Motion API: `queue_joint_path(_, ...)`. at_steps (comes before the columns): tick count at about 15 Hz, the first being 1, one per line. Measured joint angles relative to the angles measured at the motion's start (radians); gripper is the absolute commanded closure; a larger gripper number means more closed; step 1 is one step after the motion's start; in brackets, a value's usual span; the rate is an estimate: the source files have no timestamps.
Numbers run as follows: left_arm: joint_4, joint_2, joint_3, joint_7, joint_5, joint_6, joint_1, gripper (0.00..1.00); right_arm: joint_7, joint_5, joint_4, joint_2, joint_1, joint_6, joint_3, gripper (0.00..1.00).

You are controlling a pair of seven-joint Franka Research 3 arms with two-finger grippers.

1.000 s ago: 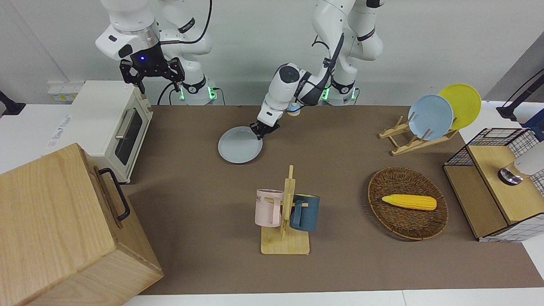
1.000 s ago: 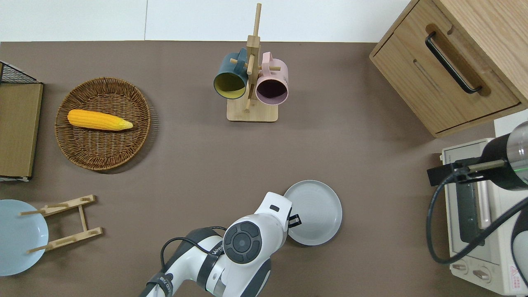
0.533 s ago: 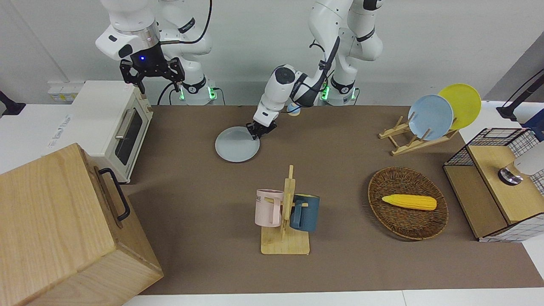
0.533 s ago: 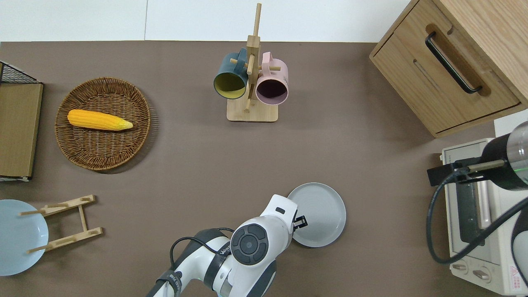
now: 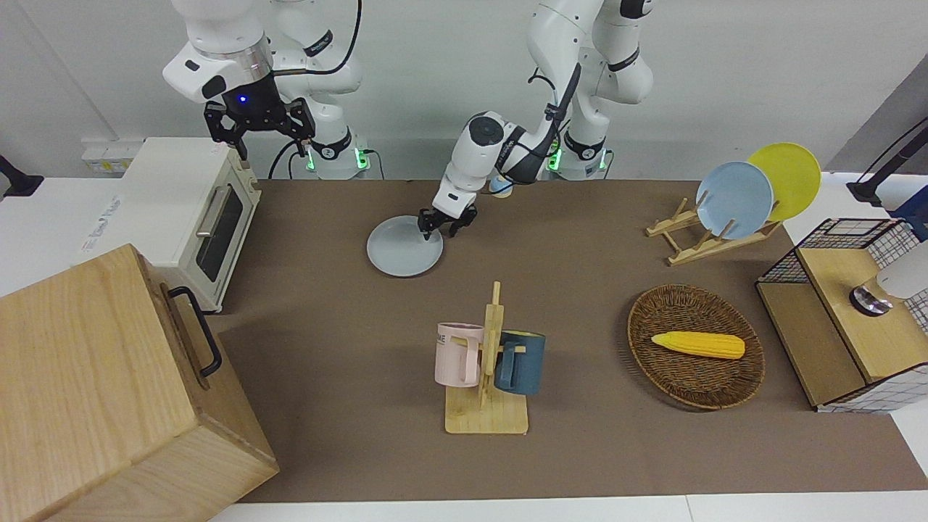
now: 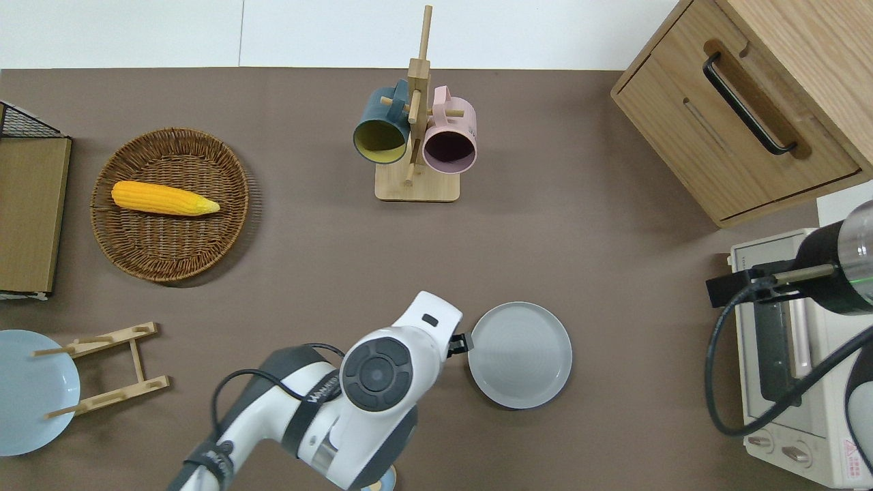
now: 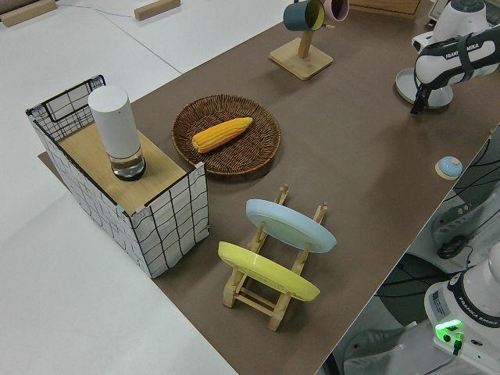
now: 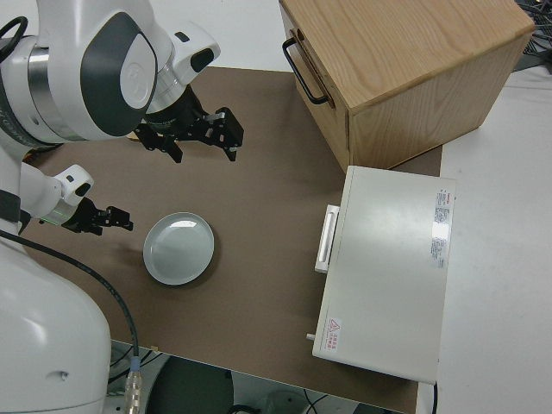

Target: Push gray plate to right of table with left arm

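The gray plate point(image 5: 402, 250) lies flat on the table's brown mat point(image 5: 326, 326), near the robots and toward the right arm's end from the middle; it also shows in the overhead view point(image 6: 522, 354) and the right side view point(image 8: 178, 248). My left gripper point(image 5: 440, 229) is low at the plate's rim on the side toward the left arm's end, just off the plate in the overhead view point(image 6: 462, 341). Its fingers look open and hold nothing. My right gripper point(image 5: 257, 134) is parked, open and empty.
A white toaster oven point(image 5: 185, 210) and a wooden drawer cabinet point(image 5: 94, 384) stand at the right arm's end. A mug rack point(image 5: 487, 362) stands farther from the robots than the plate. A wicker basket point(image 5: 725, 384) with corn and a plate rack point(image 5: 696, 243) are toward the left arm's end.
The plate slid a little toward the right arm's end, then stopped. My left gripper has drawn back off the plate's rim and its fingers have spread.
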Motion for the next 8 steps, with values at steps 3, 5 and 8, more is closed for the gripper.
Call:
queue_joint_path(3,0.007,-0.093,0.068,0.235,0.008,-0.149,0.101,0.00,0.000,0.000,0.000,0.000,0.000,0.000,0.000,0.005)
queue_joint_path(5,0.033,-0.144,0.107,0.373,0.009,-0.253,0.184,0.00,0.000,0.000,0.000,0.000,0.000,0.000,0.000,0.005)
queue_joint_path(8,0.129,-0.181,0.134,0.467,0.024,-0.429,0.284,0.00,0.000,0.000,0.000,0.000,0.000,0.000,0.000,0.005)
